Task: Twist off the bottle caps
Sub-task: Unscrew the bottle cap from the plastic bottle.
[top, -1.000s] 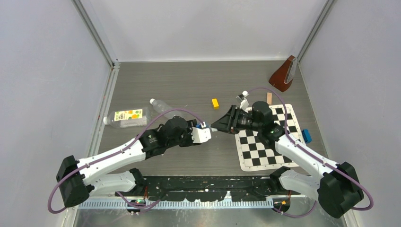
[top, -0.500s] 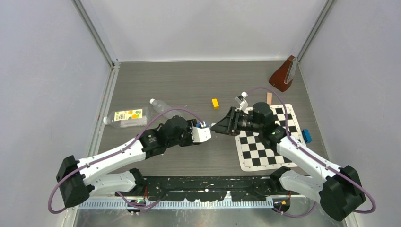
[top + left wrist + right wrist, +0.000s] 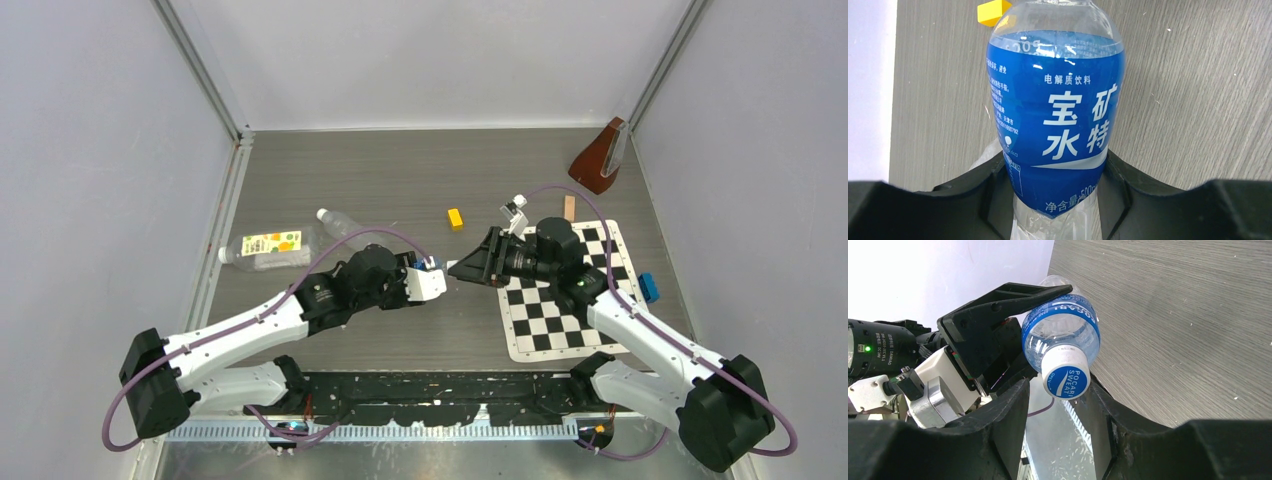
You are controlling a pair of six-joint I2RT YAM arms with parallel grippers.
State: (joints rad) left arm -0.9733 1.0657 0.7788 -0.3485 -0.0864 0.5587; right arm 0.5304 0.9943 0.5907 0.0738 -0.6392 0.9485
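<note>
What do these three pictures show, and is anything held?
Two white-and-black robot arms, left and right, stand at a grey table. One picture looks down from above; two come from wrist cameras. The left gripper clamps a clear plastic bottle with a blue label. The right gripper straddles its white-and-blue screw cap; whether it pinches is unclear. On the table lie two more clear bottles, one labelled, one slim and bare, a yellow block, a blue block and a checkered mat.

Arms [image 3: 245, 330]: white shells, black joints
Cables [image 3: 560, 186]: purple, in long loops
Right gripper [image 3: 460, 268]: black wedge fingers [image 3: 998, 435]
Motor [image 3: 883, 347]: black, green light
</note>
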